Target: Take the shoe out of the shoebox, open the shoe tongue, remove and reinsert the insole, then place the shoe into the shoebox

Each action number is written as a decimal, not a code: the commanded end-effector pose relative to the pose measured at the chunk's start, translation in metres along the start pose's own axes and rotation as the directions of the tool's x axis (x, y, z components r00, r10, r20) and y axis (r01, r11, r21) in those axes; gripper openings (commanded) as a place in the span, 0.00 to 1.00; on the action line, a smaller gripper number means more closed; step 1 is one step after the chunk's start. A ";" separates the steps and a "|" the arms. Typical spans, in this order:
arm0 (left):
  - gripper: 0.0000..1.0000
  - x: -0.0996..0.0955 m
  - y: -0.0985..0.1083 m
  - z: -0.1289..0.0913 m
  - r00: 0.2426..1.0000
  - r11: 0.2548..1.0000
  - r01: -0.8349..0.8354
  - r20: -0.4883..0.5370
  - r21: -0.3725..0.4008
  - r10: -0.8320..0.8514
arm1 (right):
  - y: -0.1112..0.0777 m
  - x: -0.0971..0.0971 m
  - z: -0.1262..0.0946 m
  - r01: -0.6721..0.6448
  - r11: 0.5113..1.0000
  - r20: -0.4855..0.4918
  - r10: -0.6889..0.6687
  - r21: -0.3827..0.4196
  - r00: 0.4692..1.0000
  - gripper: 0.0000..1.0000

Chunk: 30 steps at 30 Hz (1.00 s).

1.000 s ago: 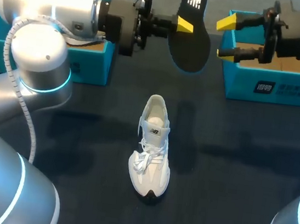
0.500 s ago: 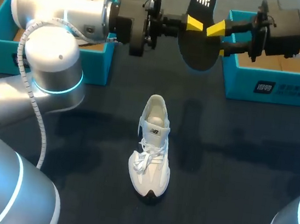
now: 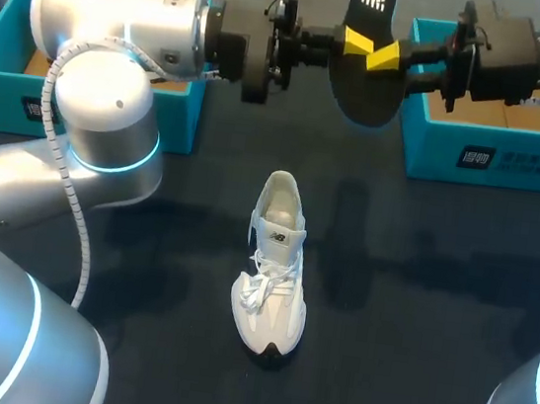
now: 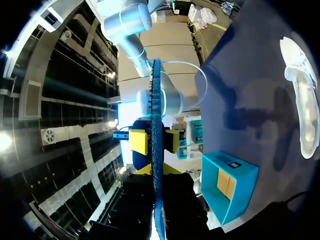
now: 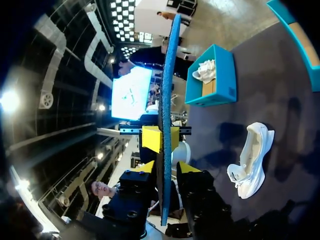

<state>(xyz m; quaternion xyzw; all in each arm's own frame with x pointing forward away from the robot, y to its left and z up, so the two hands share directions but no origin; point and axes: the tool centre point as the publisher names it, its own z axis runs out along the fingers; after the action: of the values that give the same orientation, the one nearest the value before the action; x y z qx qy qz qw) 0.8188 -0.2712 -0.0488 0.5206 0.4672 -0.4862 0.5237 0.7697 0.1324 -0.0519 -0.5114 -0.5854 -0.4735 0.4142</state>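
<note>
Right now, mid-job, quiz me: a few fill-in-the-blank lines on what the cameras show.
1. The left gripper is shut on the black ___, holding it up in the air.
2. The white shoe stands on the ___, not in a shoebox.
3. The shoe's ___ end points toward the robot, with its opening toward the far side.

Missing words: insole; table; toe.
</note>
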 end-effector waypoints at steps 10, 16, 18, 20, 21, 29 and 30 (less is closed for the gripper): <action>0.10 0.000 -0.005 0.005 1.000 1.000 -0.001 0.014 0.006 0.001 | -0.001 -0.001 0.001 0.033 0.999 -0.020 -0.033 -0.003 0.999 0.00; 1.00 -0.001 -0.007 -0.004 1.000 1.000 -0.008 0.003 -0.006 0.008 | -0.004 -0.003 -0.003 0.080 0.997 -0.029 -0.081 -0.016 0.996 0.00; 1.00 -0.001 -0.008 -0.009 1.000 1.000 -0.007 0.001 -0.003 0.007 | -0.004 -0.006 -0.005 0.100 0.995 -0.040 -0.101 -0.023 0.994 0.00; 1.00 -0.002 -0.009 -0.017 1.000 1.000 -0.008 -0.002 -0.002 0.008 | -0.004 -0.008 -0.007 0.119 0.993 -0.033 -0.120 -0.026 0.992 0.00; 1.00 -0.002 -0.009 -0.021 1.000 1.000 -0.007 -0.004 -0.004 0.007 | -0.004 -0.010 -0.008 0.127 0.992 -0.030 -0.128 -0.026 0.991 0.00; 1.00 0.004 -0.011 -0.056 0.997 0.998 0.023 -0.076 0.064 -0.018 | -0.002 -0.019 -0.016 0.229 0.972 -0.016 -0.231 -0.053 0.973 0.00; 1.00 0.005 -0.012 -0.060 0.995 0.996 0.030 -0.095 0.080 -0.023 | -0.002 -0.019 -0.018 0.246 0.968 -0.005 -0.247 -0.054 0.969 0.00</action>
<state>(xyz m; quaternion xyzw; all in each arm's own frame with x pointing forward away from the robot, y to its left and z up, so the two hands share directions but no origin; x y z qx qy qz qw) 0.8058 -0.2372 -0.0595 0.5399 0.4774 -0.4867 0.4937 0.7739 0.1148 -0.0685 -0.4434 -0.6265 -0.5384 0.3479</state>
